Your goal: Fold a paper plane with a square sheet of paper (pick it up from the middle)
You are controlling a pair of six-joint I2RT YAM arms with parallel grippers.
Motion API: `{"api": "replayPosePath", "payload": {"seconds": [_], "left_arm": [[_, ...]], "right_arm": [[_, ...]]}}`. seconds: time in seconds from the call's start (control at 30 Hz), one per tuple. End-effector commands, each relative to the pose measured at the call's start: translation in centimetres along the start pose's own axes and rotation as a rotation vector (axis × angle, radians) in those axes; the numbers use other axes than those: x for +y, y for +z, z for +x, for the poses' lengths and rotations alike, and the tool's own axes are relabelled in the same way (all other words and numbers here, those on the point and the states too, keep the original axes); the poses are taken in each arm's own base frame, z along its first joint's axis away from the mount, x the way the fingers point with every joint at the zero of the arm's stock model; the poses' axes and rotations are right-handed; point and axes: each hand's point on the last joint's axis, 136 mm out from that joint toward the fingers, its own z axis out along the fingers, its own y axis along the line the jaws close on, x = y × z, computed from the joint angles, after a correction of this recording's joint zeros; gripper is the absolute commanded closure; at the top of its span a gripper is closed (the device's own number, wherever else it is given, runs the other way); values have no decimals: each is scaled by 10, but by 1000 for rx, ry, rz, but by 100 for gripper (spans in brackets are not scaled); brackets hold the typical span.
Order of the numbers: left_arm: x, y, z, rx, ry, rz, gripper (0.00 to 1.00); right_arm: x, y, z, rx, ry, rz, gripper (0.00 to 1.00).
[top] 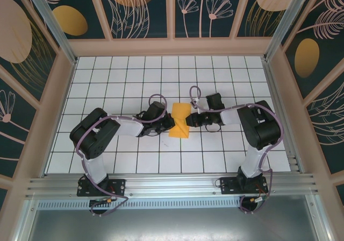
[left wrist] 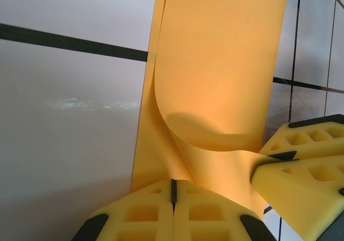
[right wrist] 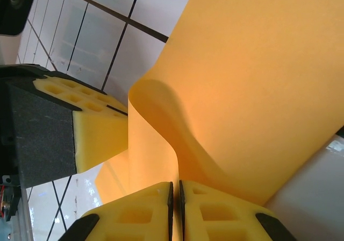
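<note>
- Jaws on the left gripper (left wrist: 173,193) are pressed fully together, yellow pads meeting w/ no gap. The lower edge of the sheet of paper (left wrist: 215,74) runs into their seam, so this is a pinch grip.
- Jaws on the right gripper (right wrist: 175,193) stand a hair apart, w/ just a thin dark slit btwn the pads. The paper passes into that slit, so it reads as clamped on the sheet too.
- Sheet sits at ctr of the white grid table (top: 107,79), directly btwn the two grippers, which face each other across it. Left gripper is on its left edge, right gripper on its right edge. Neither arm is nearer, as both touch it.
- Key relation: the two pinch points lie very close together. In both wrist views the pads of one gripper are just beside the pads of the other. From each pair of jaws the paper runs away, then curls over in a soft loop that is not pressed flat.
- Long axis, seen from above: runs from near side to far side of the table, roughly square to the line joining the grippers and leaning slightly.
- Pointing: no nose formed yet. Far end looks square-cut and near end a bit wider, so no pointing direction can be given.
- Judgement: next move prob. turns on laying the curled flap down along that near-far axis and creasing it. If either grip slips, the loop could spring back.
</note>
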Motion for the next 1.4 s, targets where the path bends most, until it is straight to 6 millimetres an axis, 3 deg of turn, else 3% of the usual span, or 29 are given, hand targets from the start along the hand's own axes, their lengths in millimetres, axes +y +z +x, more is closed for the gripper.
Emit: {"api": "replayPosePath", "payload": {"seconds": [0.0,0.23,0.6,0.93,1.37], "left_arm": [[15,-1,4,12,9,-73,100],[15,0,6,20,14,-72,100],[12,-2,4,13,18,-67,100],[16,-3,5,12,15,-82,100],[13,-2,4,10,10,-69,99]], "right_arm": [[-6,2,-4,-8,-25,19,85],[-8,2,-12,-27,-79,47,85],[-22,11,-1,20,-119,169,86],[-14,-2,-20,-31,-162,212,86],[-10,2,-13,-28,-139,169,85]]}}
